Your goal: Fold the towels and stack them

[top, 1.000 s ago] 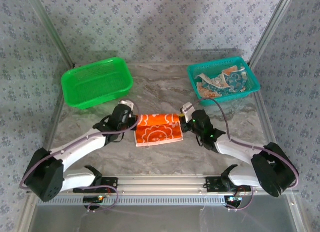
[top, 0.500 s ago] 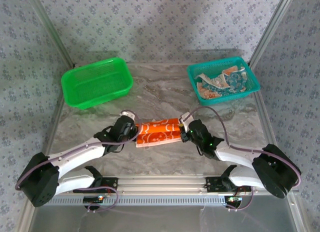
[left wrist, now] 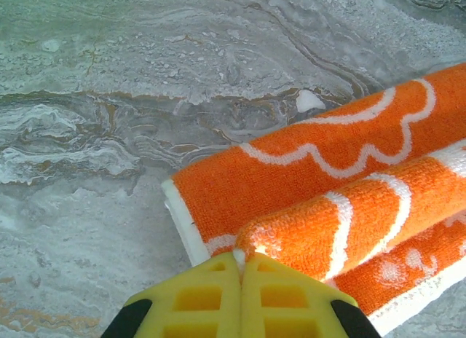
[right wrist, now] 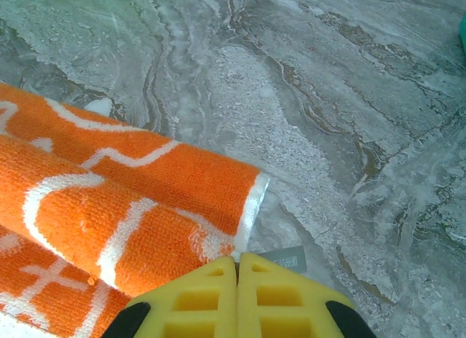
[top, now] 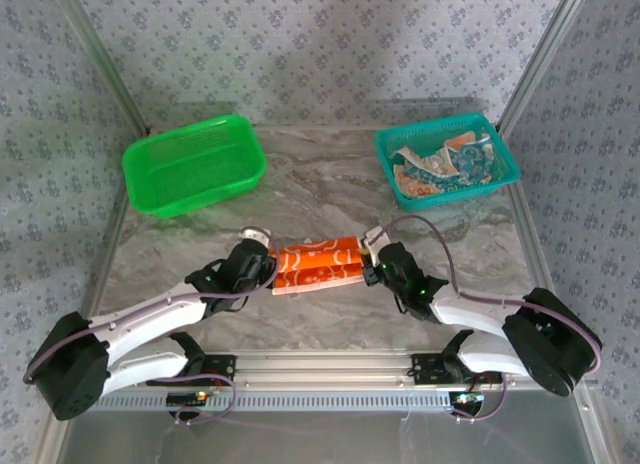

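On the grey marbled tabletop (top: 330, 194), the bright orange terry towel with white flower print (top: 318, 264) lies with its long axis running side to side between my two arms. The left gripper (top: 270, 268) is at its left end and the right gripper (top: 369, 271) at its right, neither nearer. Each gripper is pressed together, pinching a raised fold of cloth at its own end. As I judge it, the next move releases that fold, already carried across the short width, both ends level.

Towel (top: 318, 263) on table (top: 320, 189), front centre
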Motion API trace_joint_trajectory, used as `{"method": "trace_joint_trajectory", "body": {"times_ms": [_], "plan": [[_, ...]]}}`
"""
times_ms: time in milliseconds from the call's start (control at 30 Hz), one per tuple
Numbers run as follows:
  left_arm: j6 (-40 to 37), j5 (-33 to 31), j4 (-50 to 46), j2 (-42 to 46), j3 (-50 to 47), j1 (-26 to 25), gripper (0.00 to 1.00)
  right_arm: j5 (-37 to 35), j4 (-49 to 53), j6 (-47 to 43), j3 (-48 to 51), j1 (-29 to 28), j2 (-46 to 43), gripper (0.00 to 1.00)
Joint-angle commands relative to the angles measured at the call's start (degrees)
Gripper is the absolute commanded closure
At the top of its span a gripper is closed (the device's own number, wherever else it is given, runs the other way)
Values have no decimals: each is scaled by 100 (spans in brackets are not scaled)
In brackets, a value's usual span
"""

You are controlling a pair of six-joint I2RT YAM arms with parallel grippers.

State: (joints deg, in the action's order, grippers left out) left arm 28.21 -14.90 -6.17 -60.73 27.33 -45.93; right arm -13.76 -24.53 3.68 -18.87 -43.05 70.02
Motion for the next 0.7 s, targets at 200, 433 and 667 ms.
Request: {"method": "trace_joint_trajectory", "body": {"times_ms": [200, 433, 667], "plan": [[269, -167, -136, 142, -89, -153, 100, -88, -28, 289, 43, 2, 5, 100], [358, -183, -248, 387, -216, -188, 100, -92, 130, 360, 58, -70, -93, 100], [505, 26, -165, 299, -345, -228, 97, -66, 295, 578, 111, -159, -142, 85]]}}
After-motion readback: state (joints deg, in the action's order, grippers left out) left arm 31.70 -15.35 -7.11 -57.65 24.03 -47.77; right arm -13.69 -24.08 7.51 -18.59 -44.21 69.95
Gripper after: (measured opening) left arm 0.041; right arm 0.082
